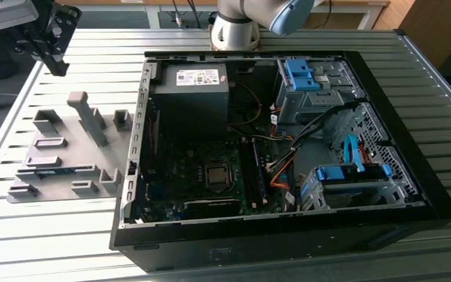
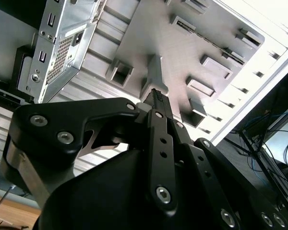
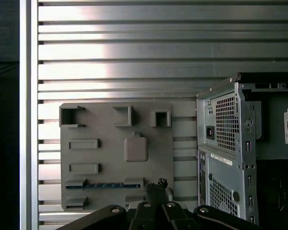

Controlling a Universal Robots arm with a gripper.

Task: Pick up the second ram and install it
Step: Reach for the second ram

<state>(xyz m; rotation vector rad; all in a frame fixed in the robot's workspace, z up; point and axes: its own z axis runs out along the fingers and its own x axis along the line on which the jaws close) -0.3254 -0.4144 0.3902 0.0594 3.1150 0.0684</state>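
The tool [image 1: 56,69] is seen raised above the slatted surface [image 1: 53,235], over the far corner on the exterior view's left. In both wrist views its fingers [image 3: 157,185] are drawn together at the tips, and nothing is held between them. The second ram [image 1: 53,171] is not yet picked up. It lies on edge in low holders on the grey fixture plate [image 1: 69,141], which rests on the surface between the edge on the exterior view's left and the open computer case [image 1: 288,241]. In the first wrist view the blue stick [image 3: 103,185] is seen along the plate's side nearest the tool, with a tall post [image 3: 136,148] standing near the plate's middle.

Several risks can be judged from this. The stick is well apart from the tool and set among raised blocks, so a descent slightly off line could bring a finger down on a holder or on the post. With the fingers closed as they are, the board's top edge would be pressed on, not straddled. A grip taken off centre or askew could let the thin board tilt and jam against a slot. Inside the case, orange cables [image 1: 284,170] lie just beside the memory slots [image 1: 253,170] and could be snagged or trapped.
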